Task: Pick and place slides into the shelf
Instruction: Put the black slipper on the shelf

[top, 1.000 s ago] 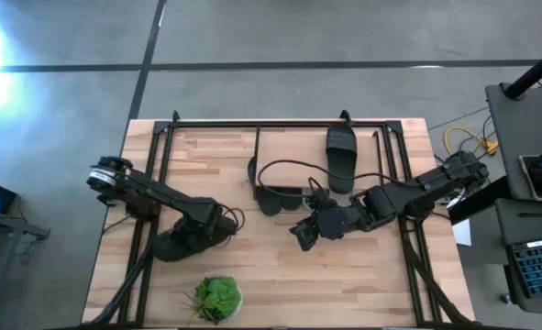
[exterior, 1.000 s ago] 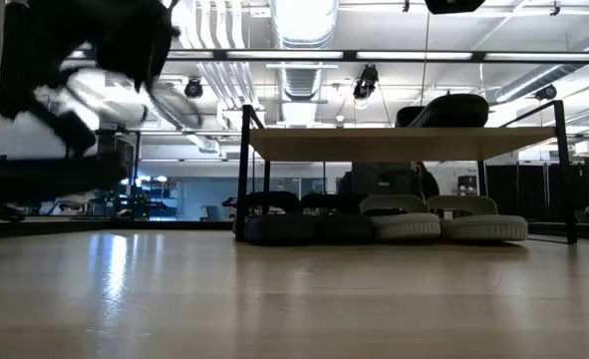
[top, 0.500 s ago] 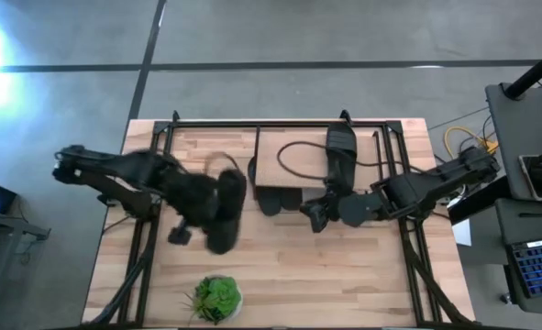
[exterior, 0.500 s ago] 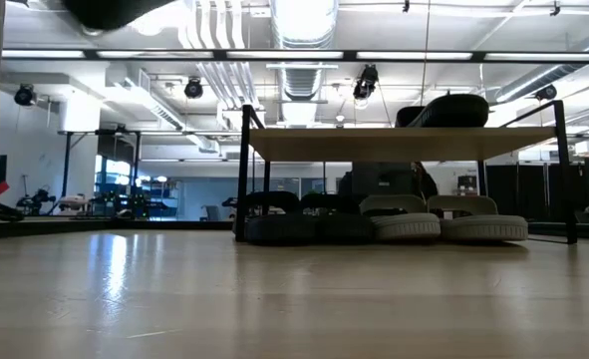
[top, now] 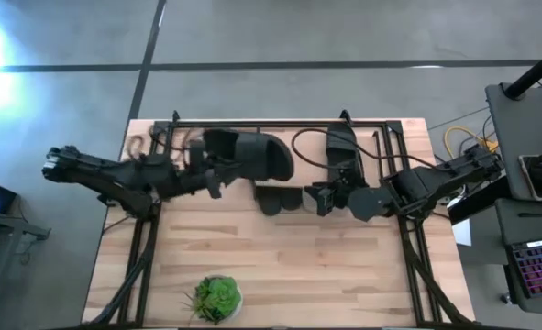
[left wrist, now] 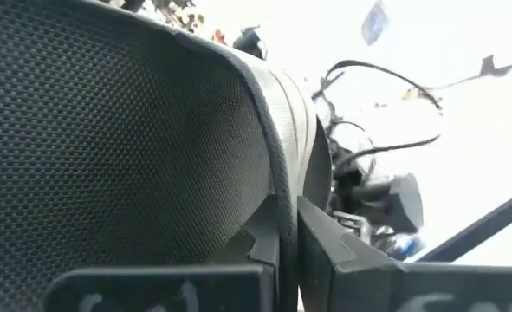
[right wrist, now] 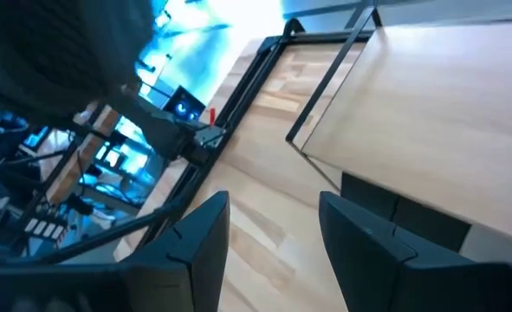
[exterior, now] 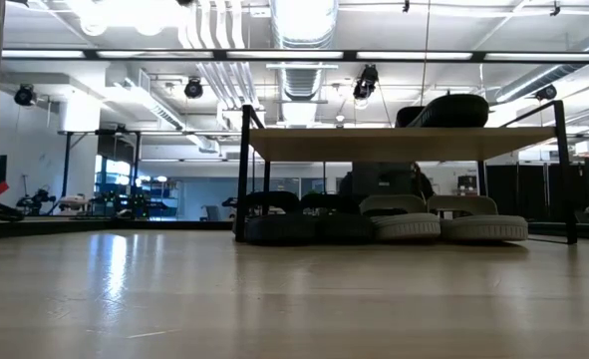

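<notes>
A black slide [top: 257, 156] with a mesh strap [left wrist: 126, 130] hangs in the air over the left end of the shelf [top: 289, 170], with my left gripper [top: 214, 172] shut on it. Another black slide [top: 341, 148] lies on the shelf's top board [exterior: 404, 143]. In the low view, dark slides [exterior: 274, 227] and light grey slides [exterior: 443, 225] rest on the table under the board. My right gripper [top: 321, 197] stands open in front of the shelf, holding nothing. My left gripper pinches the edge of the slide's wide strap [left wrist: 277, 186] between its two fingers [left wrist: 325, 251]. The fingers reach in about level from the table's left side. The slide is lifted clear, above the shelf's left end.
A small green plant [top: 217, 298] stands near the table's front edge. Black frame rails [top: 147, 229] run along the table's left and right sides. Bare wood lies between the plant and the shelf. A desk with a laptop [top: 536, 266] stands off the table's right.
My left gripper has lifted the black slide off the table at the front left, carried it up and toward the far edge to above the shelf's left end, and rolled over on the way. My right gripper has drawn back toward the shelf and risen a little, staying open.
</notes>
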`<state>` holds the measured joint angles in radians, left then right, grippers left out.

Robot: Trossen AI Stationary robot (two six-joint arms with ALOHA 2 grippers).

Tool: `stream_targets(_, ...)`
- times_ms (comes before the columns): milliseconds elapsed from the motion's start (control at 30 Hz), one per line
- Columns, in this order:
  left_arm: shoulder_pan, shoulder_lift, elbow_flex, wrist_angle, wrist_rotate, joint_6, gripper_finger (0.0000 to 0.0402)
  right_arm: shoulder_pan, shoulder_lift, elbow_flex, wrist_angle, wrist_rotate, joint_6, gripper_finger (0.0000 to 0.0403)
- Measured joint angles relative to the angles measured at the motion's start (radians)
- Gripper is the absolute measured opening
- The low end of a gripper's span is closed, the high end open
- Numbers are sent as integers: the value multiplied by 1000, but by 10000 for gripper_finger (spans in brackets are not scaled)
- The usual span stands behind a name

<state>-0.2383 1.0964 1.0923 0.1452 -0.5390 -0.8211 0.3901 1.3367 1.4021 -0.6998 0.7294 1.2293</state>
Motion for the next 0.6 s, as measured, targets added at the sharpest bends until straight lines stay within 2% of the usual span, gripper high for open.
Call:
stream_targets(267,101,116,-195,474,-63,-228,0,13,-11,0,-8,7,-7,171)
stream_targets(333,128,152,-203,552,-108,-273,0,14,-15,0,-8,7,0,171)
stream_targets(500,178,219,-170,609,-227,-320,0,23,-22,0,-7,19,5,167)
stream_targets(600,199,255,-142,709,-211,-332,0,25,-20,0,-7,30,8,159)
